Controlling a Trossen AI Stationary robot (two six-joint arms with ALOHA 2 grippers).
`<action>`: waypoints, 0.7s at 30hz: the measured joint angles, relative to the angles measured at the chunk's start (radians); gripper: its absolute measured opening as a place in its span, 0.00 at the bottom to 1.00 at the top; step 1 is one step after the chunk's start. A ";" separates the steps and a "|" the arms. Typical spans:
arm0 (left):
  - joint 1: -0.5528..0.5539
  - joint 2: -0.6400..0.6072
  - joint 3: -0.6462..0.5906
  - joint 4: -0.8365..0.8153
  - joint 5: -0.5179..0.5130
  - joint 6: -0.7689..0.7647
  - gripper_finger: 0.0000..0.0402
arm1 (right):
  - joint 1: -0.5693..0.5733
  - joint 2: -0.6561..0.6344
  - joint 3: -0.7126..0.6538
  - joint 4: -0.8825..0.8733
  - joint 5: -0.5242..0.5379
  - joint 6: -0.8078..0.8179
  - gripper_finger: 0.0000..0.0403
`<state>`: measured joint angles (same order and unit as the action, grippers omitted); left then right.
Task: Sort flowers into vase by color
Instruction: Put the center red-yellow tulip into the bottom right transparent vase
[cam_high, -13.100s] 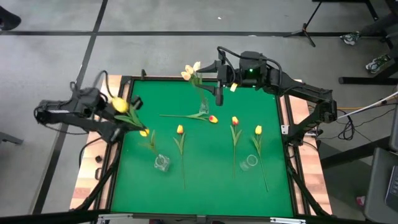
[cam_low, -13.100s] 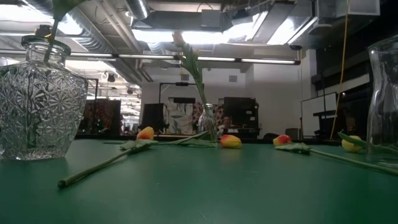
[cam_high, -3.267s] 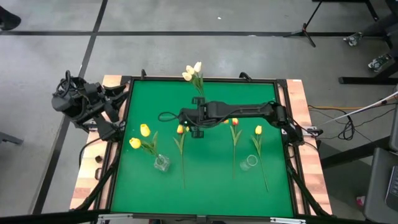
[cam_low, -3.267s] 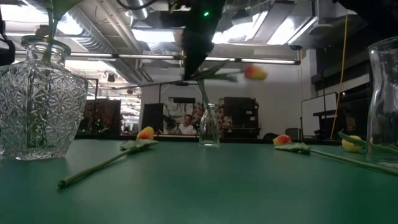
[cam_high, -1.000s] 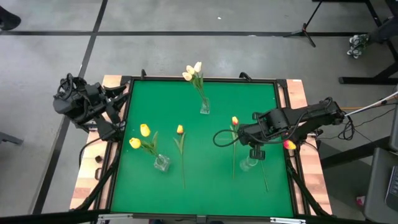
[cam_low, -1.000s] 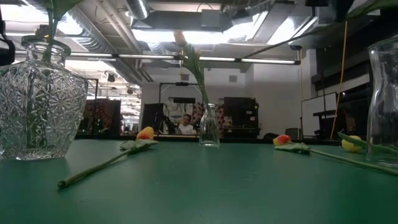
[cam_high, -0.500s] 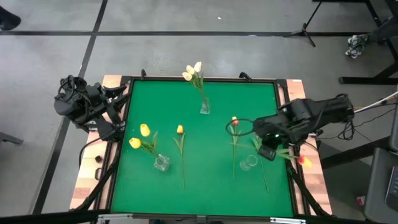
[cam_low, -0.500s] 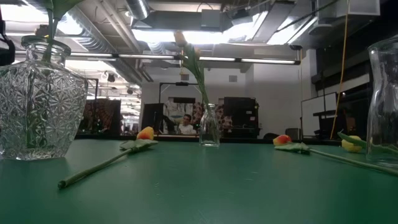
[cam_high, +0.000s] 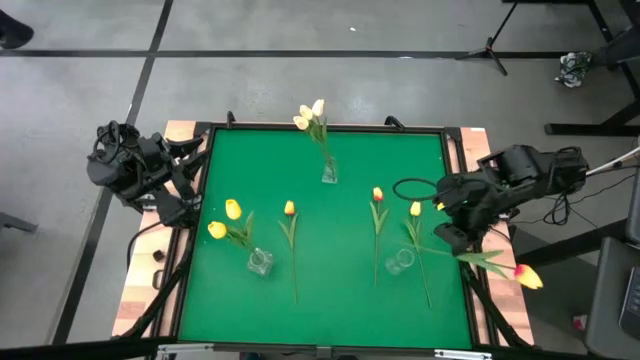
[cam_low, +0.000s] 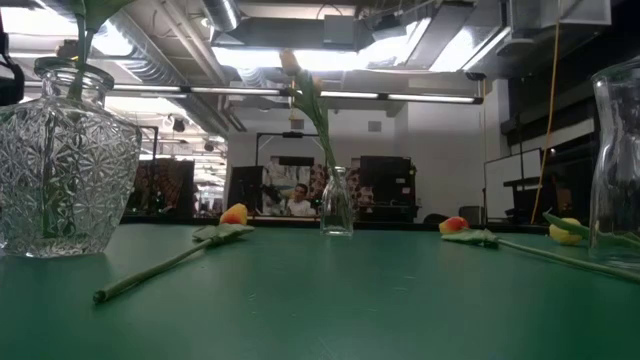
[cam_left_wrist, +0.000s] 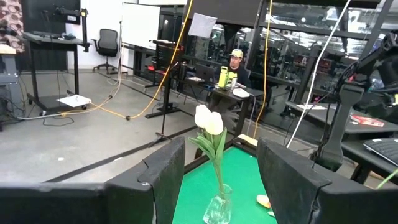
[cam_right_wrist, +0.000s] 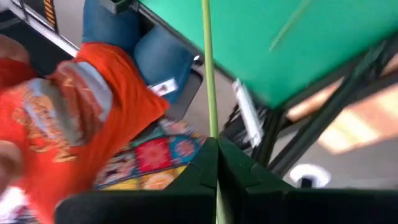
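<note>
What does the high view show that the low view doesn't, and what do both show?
Only the high view shows the right gripper shut on an orange-red tulip hanging past the green table edge, and the left gripper parked by the table's left edge. Only the low view shows a person seated behind. Both show the narrow clear glass vase holding white tulips.
</note>
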<state>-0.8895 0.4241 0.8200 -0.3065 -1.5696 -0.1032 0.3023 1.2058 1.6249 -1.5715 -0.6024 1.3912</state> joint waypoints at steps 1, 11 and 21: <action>0.000 0.000 0.000 0.000 0.000 0.000 0.49 | 0.003 -0.006 0.000 0.000 -0.017 0.031 0.00; 0.000 0.000 0.000 0.000 0.024 0.000 0.49 | 0.106 -0.008 -0.039 0.001 -0.111 0.316 0.00; 0.000 0.000 0.000 -0.024 0.038 0.007 0.49 | 0.107 0.050 -0.107 0.001 -0.265 0.271 0.00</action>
<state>-0.8895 0.4242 0.8200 -0.3303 -1.5314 -0.0962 0.4093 1.2558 1.5174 -1.5706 -0.8676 1.6622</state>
